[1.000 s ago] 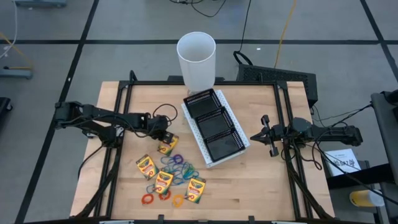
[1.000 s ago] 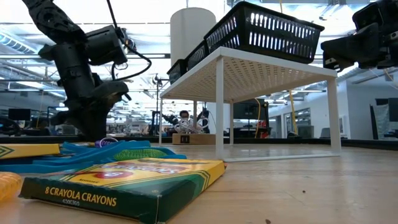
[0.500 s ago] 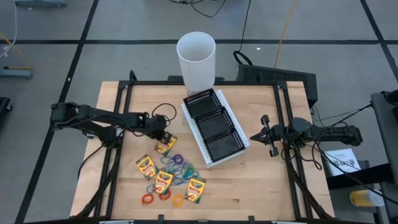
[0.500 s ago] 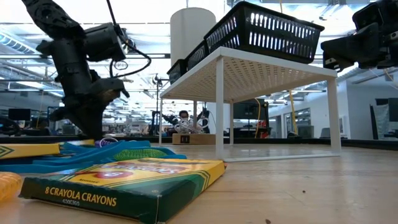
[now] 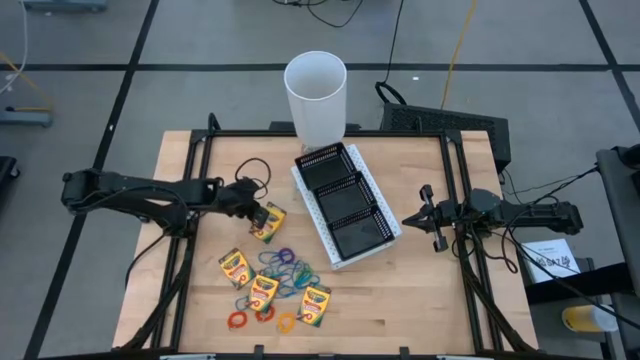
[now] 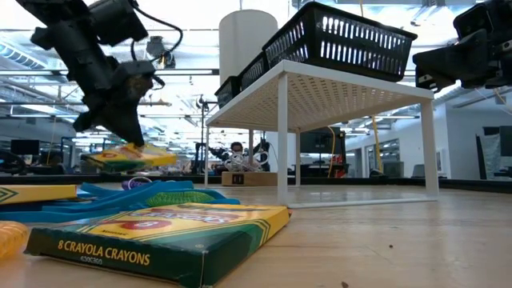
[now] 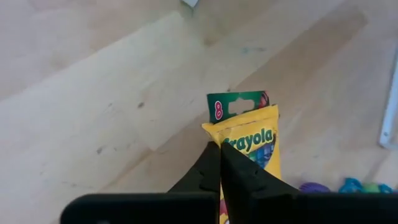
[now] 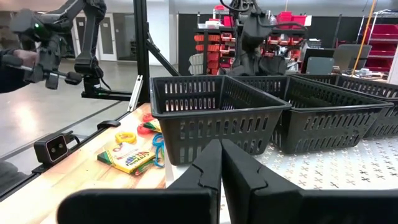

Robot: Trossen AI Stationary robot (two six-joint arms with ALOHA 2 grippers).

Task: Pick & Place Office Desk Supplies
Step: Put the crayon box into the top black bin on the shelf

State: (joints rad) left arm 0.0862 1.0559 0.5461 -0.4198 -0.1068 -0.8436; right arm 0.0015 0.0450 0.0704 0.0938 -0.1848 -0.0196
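My left gripper (image 5: 257, 213) is clamped on one crayon box (image 5: 268, 222), holding it clear of the table (image 5: 420, 290) just left of the black mesh tray (image 5: 345, 203). Three more crayon boxes (image 5: 263, 290) lie among the rubber bands (image 5: 285, 268) nearer the front. My right gripper (image 5: 426, 217) waits closed, right of the tray.

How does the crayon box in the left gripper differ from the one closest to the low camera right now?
The held crayon box hangs off the table, clamped by the shut left gripper; the nearest crayon box lies flat on the wood, untouched. The held one sits apart from the rubber bands, while the nearest one lies beside them. Both are yellow-and-green Crayola boxes of the same kind.
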